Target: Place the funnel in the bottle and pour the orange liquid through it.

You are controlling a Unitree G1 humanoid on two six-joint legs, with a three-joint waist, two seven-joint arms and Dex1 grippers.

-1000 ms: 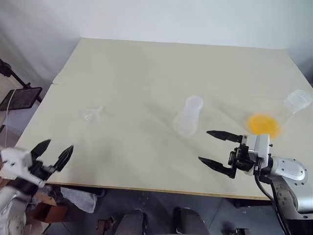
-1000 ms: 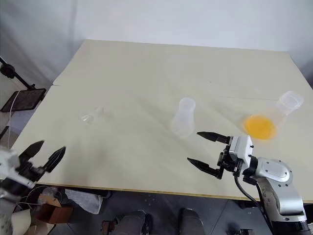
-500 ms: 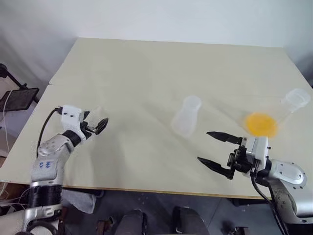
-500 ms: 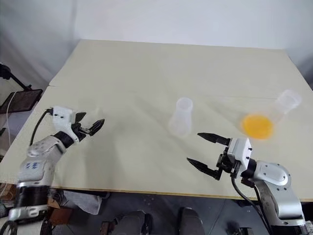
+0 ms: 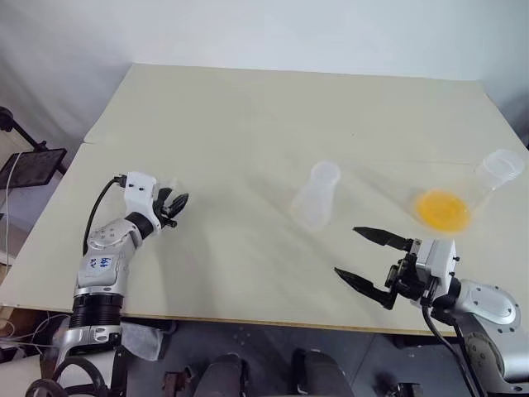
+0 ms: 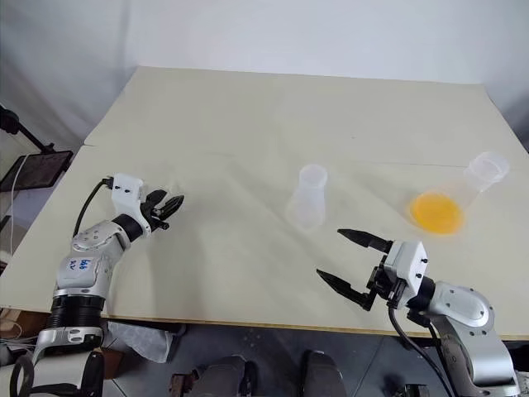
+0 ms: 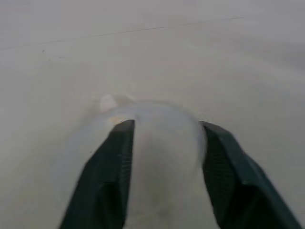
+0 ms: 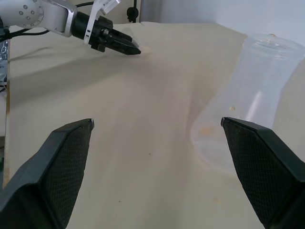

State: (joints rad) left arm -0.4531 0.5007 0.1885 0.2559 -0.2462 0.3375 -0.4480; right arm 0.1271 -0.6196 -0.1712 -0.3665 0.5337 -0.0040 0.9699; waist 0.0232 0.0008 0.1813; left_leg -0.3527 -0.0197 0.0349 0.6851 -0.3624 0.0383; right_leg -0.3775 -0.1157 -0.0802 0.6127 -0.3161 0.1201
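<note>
The small clear funnel (image 7: pixel 157 152) lies on the table at the left, between the fingers (image 7: pixel 119 157) of my left gripper (image 5: pixel 176 207), which are closing on its sides. The milky bottle (image 5: pixel 316 197) stands upright mid-table, empty. Right of it, the orange liquid (image 5: pixel 444 210) pools in the base of a clearer flask (image 5: pixel 502 168). My right gripper (image 5: pixel 346 251) hovers open near the table's front edge, just in front of the bottle (image 8: pixel 252 95) and apart from it, with nothing between its fingers.
The cream table (image 5: pixel 248 116) stretches wide behind the flasks. A black stand (image 5: pixel 29 165) sits off the table's left edge. The clearer flask stands close to the table's right edge.
My left arm has come down from above the table's front left corner and reached forward to the funnel; its fingers have narrowed from wide open toward it. The right gripper has stayed in place.
</note>
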